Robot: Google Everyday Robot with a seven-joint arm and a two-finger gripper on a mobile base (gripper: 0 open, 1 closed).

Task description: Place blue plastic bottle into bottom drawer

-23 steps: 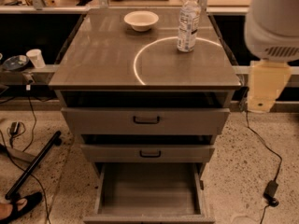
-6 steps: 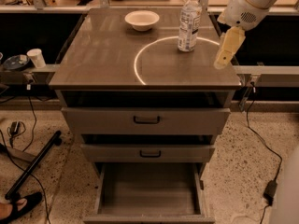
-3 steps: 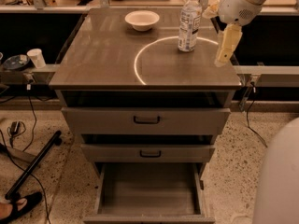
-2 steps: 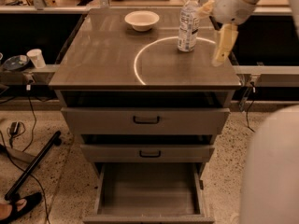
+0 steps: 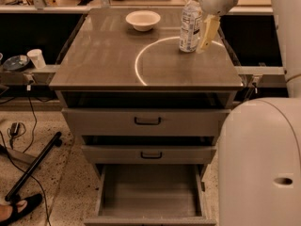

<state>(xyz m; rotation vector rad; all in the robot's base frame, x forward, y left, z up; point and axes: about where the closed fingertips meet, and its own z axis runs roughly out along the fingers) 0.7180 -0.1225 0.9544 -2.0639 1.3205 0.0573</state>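
Observation:
The blue plastic bottle [image 5: 189, 26] stands upright on the back right of the cabinet top [image 5: 117, 60]; it is clear, with a white-and-bluish label. My gripper [image 5: 199, 14] reaches in from the upper right and is open. One yellowish finger [image 5: 208, 32] hangs just right of the bottle, and the other shows in front of the bottle's cap. It has no hold on the bottle. The bottom drawer [image 5: 149, 192] is pulled out at the foot of the cabinet, with a bare grey inside.
A white bowl [image 5: 143, 20] sits at the back middle of the top. The two upper drawers [image 5: 147, 121] are slightly out. My white body [image 5: 258, 164] fills the lower right. A cup [image 5: 36, 58], cables and a black pole [image 5: 30, 166] are on the left.
My gripper has moved left, from well right of the bottle to right beside it. My body has come further into view at the lower right. The bottle has not moved.

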